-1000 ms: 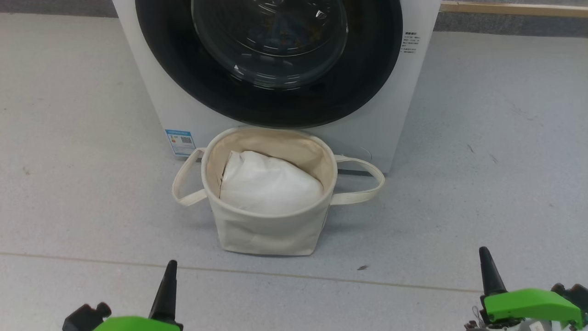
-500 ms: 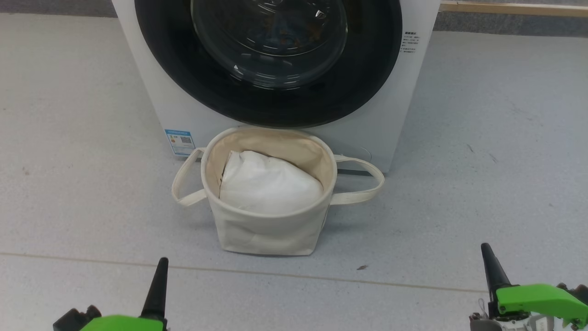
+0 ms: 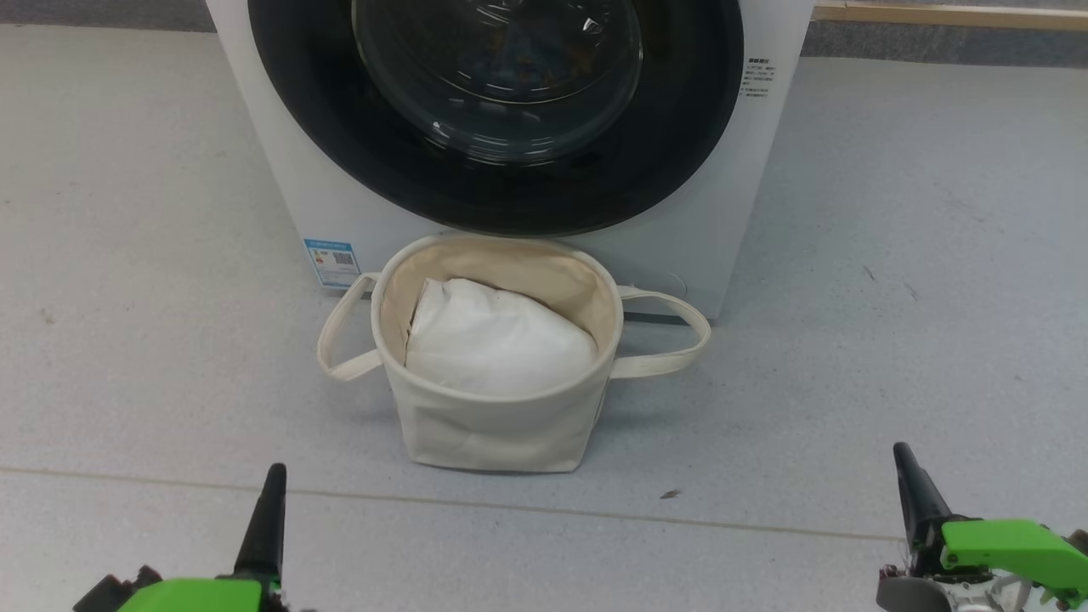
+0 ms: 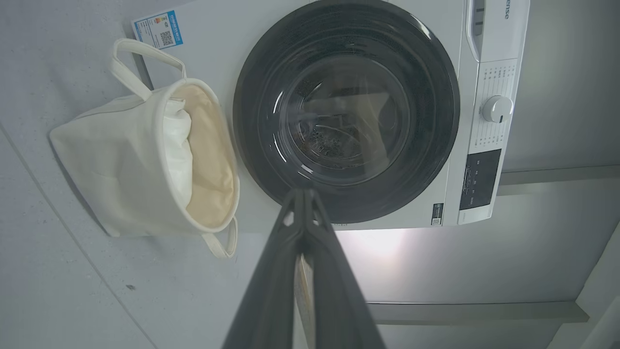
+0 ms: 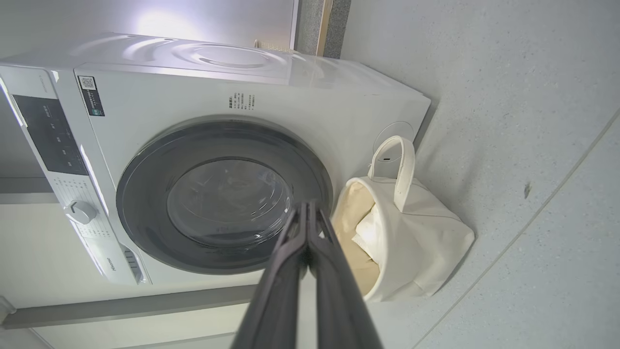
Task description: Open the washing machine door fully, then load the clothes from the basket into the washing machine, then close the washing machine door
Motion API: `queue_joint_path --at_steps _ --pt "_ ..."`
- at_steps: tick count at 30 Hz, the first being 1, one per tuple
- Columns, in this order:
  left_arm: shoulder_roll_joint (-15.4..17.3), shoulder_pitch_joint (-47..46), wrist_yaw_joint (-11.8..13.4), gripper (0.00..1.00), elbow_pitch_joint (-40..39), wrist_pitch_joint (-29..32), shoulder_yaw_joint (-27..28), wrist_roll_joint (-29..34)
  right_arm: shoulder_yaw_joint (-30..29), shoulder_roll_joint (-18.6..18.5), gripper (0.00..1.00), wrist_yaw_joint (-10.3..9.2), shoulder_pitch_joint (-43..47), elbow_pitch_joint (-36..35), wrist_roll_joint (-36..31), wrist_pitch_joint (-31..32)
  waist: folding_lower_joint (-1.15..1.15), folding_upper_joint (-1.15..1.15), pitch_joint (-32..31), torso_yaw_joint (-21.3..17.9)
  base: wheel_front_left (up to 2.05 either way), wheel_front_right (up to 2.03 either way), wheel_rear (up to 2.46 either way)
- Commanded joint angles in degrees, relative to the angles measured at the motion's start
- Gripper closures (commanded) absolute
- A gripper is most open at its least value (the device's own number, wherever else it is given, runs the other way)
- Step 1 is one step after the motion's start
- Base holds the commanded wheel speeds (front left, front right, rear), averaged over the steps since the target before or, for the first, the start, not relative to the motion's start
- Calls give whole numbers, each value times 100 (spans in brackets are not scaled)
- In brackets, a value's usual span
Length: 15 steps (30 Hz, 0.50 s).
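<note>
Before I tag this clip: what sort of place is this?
Likely a laundry area: a white front-loading washing machine with a round black-rimmed glass door, and a cream canvas basket on grey floor.

I find the washing machine door (image 3: 497,110) shut flush on the washing machine (image 3: 739,187). The basket (image 3: 493,425) stands upright on the floor (image 3: 892,297) just before it, holding a plain white bundle (image 3: 497,340). My left gripper (image 3: 272,486) and right gripper (image 3: 906,469) sit low, fingers pressed together, well apart from the basket.
</note>
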Motion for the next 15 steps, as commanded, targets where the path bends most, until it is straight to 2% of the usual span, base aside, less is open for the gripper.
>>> queue_joint_path --at_steps 1,15 --pt "72 -293 -70 100 -225 42 214 -149 85 -94 100 0 -284 -174 143 56 0 0 0 0 0 0 0" --pt "70 -347 -179 100 -247 271 442 -957 -26 -89 100 0 -363 -135 925 286 0 0 3 -6 0 0 0"
